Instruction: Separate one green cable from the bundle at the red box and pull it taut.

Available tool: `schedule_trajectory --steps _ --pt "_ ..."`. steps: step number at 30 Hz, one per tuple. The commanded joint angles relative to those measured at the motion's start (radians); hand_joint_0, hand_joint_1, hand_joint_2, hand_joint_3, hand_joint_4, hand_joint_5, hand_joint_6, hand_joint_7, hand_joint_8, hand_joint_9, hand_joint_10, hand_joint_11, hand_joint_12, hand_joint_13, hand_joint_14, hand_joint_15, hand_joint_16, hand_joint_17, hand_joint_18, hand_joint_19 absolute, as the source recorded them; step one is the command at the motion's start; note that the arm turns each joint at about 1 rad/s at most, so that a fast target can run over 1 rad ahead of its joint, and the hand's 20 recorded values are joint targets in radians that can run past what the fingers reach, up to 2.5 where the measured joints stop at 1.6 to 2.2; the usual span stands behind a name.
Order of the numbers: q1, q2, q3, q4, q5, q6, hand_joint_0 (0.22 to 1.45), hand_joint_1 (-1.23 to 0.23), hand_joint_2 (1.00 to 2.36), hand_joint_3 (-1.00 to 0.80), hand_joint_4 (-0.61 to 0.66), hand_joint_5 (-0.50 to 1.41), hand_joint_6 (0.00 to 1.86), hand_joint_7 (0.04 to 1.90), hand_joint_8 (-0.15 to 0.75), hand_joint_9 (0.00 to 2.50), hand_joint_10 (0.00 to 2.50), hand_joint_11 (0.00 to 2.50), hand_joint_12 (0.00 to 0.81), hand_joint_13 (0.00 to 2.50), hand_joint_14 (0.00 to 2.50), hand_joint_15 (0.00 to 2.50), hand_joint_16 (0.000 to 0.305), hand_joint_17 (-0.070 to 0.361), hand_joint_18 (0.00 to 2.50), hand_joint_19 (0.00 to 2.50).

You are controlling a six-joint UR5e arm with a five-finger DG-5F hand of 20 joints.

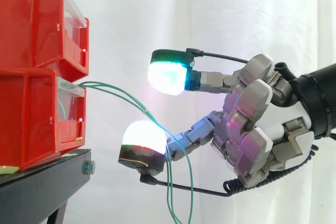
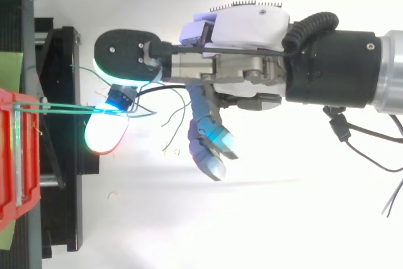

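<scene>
We recorded the red box [image 1: 31, 119], then the hand [image 1: 252, 129] facing the box's front, its glowing pads [image 1: 167, 77] spread apart and clamping nothing, presumably to bracket one strand, and the slack green cables [image 1: 121, 94] drooping from that front past the lower pad.

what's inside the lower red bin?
Green cables come out of the lower red bin's front opening; one strand shows through its clear front. The red wall covers the rest.
</scene>
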Motion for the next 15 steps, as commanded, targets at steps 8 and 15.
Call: schedule_trajectory --steps 8,15 --pt "-0.001 0.000 0.000 -0.003 -0.003 0.000 0.61 -0.32 1.00 -0.50 0.09 0.13 0.50 1.20 0.197 2.18 0.02 0.50 0.427 1.80 0.02 0.64 0.071 0.160 1.90 0.39" --pt "-0.001 0.000 -0.002 -0.011 -0.003 0.000 0.69 -0.56 1.01 -0.35 0.09 0.14 0.50 1.20 0.219 2.17 0.02 0.52 0.435 1.79 0.02 0.63 0.070 0.157 1.85 0.39"
